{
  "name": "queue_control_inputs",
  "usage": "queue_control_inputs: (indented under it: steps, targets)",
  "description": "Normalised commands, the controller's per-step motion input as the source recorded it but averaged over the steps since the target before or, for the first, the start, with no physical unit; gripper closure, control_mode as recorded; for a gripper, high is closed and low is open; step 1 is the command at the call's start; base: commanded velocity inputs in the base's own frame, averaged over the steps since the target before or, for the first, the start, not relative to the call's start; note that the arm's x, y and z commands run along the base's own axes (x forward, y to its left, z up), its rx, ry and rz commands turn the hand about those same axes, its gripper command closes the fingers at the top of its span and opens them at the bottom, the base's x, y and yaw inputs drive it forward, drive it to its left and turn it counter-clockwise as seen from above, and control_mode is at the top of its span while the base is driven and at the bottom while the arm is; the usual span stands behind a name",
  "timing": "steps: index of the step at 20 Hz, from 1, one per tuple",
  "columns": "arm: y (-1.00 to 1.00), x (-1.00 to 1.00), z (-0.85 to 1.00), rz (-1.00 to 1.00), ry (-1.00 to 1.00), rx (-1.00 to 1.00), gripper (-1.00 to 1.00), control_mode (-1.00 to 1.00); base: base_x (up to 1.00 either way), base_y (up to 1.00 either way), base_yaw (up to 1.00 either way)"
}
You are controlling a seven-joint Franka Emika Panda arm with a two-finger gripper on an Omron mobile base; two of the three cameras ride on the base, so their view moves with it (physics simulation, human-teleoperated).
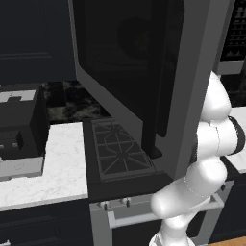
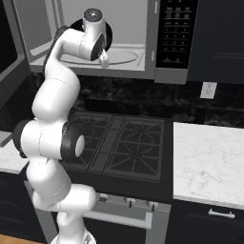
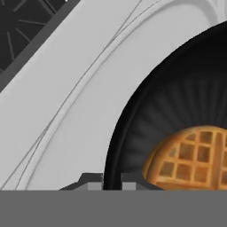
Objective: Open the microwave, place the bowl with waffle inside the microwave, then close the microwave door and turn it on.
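- Hand view: bowl (image 3: 146, 115) sits close under the camera, dark, ribbed inner wall, waffle (image 3: 190, 157) lying flat in it. Rim curves from the lower middle up to the upper right.
- Two finger tips (image 3: 91, 181) straddle the rim at the bottom edge, one outside the wall, one inside. The gripper (image 3: 106, 182) looks narrow and pinched on the rim; I read it as holding the bowl.
- Under the bowl: pale microwave floor (image 3: 66, 111) with the faint ring of the turntable. Bowl lies over that ring, set back from the front edge of the floor; whether it rests on the floor or hangs just above, cannot tell.
- Right base view: microwave (image 2: 157, 43) is open, arm reaching into the cavity, hand at the left half of the floor, dark bowl (image 2: 108, 32) partly hidden behind the wrist. Button panel (image 2: 174, 31) on the right.
- Left base view: door (image 1: 139, 62) swung wide out over the stove (image 1: 117, 149), black bar handle (image 1: 149, 125) on its free edge.
- Handling, my judgement: bowl is stiff, light, shallow. Smooth rim, likely slippery in a thin pinch, so it could tip or swivel. Rim is the only hold. Waffle is loose and could slide as the bowl is tilted.
- Orientation: bowl round, no long axis; mouth faces out toward the front, steeply tilted. Waffle grid runs slightly skewed to the view.
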Motion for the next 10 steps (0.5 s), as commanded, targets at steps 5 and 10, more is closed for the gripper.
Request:
queue_control_inputs:
  steps: [5, 10]
  targets:
    - [-0.32, 0.00, -0.27, -0.07, 0.06, 0.00, 1.00, -1.00, 0.00, 0.00, 0.00]
    - [-0.18, 0.00, -0.29, -0.05, 0.00, 0.00, 1.00, -1.00, 0.00, 0.00, 0.00]
